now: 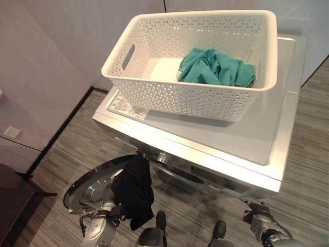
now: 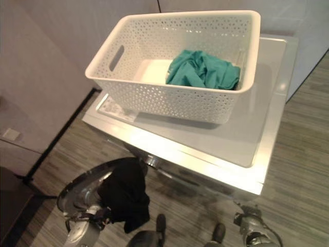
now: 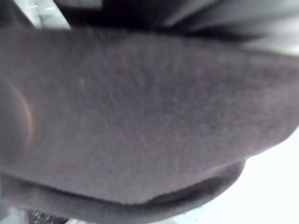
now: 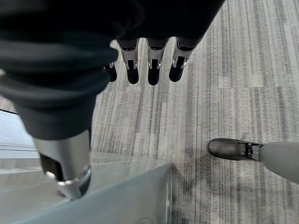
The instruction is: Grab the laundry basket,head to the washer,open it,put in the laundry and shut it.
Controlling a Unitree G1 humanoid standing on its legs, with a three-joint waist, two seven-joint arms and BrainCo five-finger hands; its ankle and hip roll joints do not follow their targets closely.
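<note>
1. My left hand [image 1: 110,212] grips a black garment [image 1: 134,189] hanging beside the washer's open door [image 1: 85,188]; the drum mouth lies just right.
2. My right hand [image 4: 140,65] hangs relaxed, empty.
3. A teal garment [image 1: 216,68] waits in the basket [image 1: 169,92] atop the washer [image 1: 257,139].

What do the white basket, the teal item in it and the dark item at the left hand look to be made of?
White perforated basket: rigid moulded plastic by its regular holes, matte. Teal garment: soft woven cloth, crumpled in folds. Black garment, hanging by the left hand: fuzzy knit or fleece, judging by the nap in the left wrist view.
</note>
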